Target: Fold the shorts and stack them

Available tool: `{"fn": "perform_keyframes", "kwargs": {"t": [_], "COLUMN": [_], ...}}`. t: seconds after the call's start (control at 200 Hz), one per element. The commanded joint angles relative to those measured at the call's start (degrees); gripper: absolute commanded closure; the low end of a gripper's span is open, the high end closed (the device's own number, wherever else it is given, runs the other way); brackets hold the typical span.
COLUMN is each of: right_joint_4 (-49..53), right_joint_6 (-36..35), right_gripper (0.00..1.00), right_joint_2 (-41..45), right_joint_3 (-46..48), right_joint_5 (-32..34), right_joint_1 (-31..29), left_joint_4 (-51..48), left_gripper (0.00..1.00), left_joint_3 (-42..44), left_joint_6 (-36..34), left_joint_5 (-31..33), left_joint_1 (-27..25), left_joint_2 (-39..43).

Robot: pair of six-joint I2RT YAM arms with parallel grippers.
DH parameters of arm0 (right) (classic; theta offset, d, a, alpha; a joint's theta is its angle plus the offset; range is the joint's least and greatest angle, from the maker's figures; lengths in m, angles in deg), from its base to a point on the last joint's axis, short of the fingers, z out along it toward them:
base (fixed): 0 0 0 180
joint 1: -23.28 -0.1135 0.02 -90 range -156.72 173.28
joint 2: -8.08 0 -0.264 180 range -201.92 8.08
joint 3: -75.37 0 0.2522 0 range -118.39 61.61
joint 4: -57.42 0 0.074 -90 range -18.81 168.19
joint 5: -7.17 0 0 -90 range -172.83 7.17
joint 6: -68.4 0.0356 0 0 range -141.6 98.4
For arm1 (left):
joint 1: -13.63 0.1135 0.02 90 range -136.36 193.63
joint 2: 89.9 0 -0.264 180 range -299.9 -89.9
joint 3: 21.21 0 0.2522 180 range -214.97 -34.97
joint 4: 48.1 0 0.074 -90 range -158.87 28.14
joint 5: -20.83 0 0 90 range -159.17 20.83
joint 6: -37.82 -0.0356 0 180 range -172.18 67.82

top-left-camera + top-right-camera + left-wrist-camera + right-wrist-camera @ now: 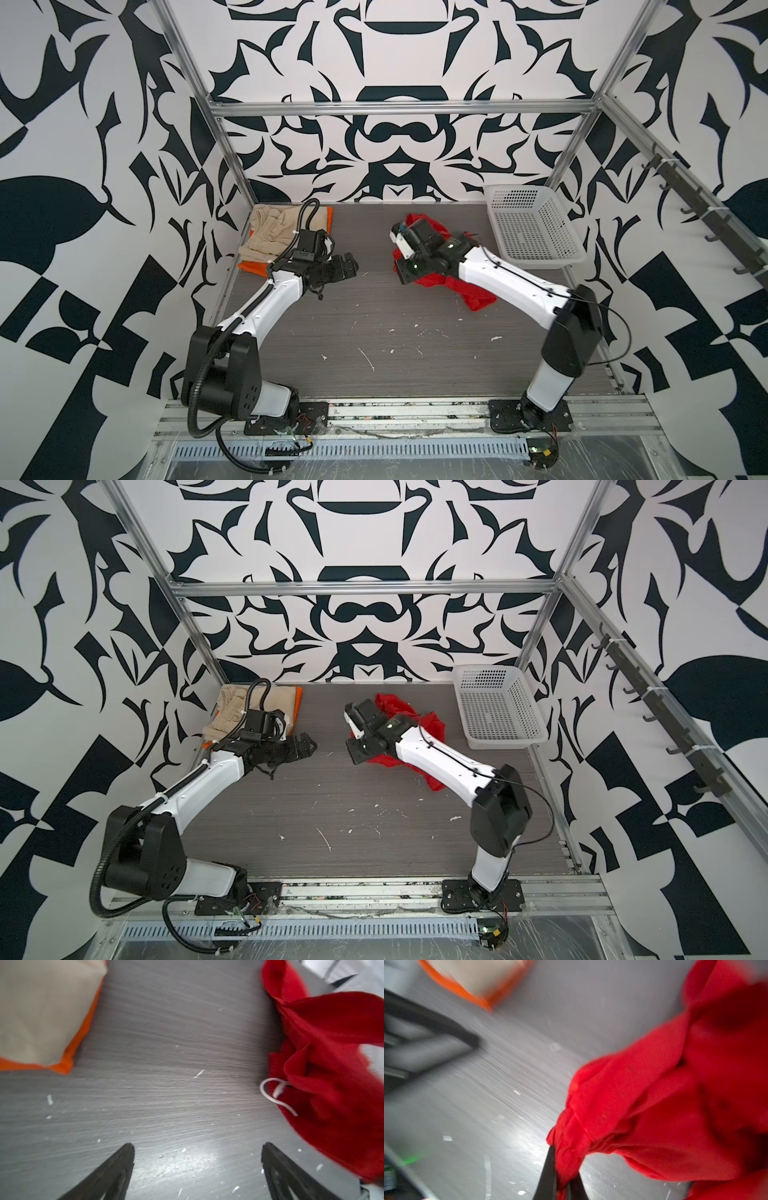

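1. The red shorts are a crumpled, bunched heap on the tabletop, right of centre and near the white perforated basket. A white drawstring loops out of the folds.
2. In both top views the heap's long axis runs diagonally, from far centre toward near right.
3. The beige shorts lie folded on the orange shorts in the far left corner, with the gathered waist toward the left side.
4. The right arm bends inward over the red heap. The right hand is pressed together, pinching an edge of the red shorts.
5. The left arm reaches toward the middle. The left hand hovers spread over bare tabletop between the two piles.
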Motion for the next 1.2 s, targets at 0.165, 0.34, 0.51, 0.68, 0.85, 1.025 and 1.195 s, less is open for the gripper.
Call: {"fn": "perform_keyframes", "kwargs": {"t": [0.165,0.34,0.51,0.68,0.85,1.025,1.195], "right_joint_4": [1.2,4.0,10.8,17.1,19.6,21.2,21.9], "right_joint_6": [-5.1,-9.4,-16.8,-26.9,-30.9,-33.2,-34.2], "right_gripper": [1.0,1.0,1.0,1.0,1.0,1.0,1.0], "right_joint_2": [6.6,5.9,4.7,5.1,5.5,5.7,6.1], "right_joint_3": [-16.2,-23.5,-27.7,-27.7,-27.2,-27.2,-27.2], "right_joint_5": [-11.4,-17.8,-25.9,-31.4,-33.6,-36.5,-37.3], "right_joint_1": [4.3,8.3,12.0,13.6,14.7,15.2,15.5], "left_joint_4": [10.9,14.1,16.6,19.1,24.3,30.2,32.1], "left_gripper": [0.07,0.09,0.09,0.12,0.12,0.12,0.11], "left_joint_3": [4.6,8.0,12.4,15.0,16.5,16.6,15.4], "left_joint_6": [-12.4,-22.3,-32.3,-36.9,-35.6,-35.2,-36.4], "left_joint_5": [-14.6,-18.9,-24.1,-28.0,-26.1,-26.5,-27.1], "left_joint_1": [-0.9,-1.5,-1.5,-1.7,-1.9,-1.9,-1.9], "left_joint_2": [9.4,14.0,17.7,17.8,15.0,10.6,5.4]}}
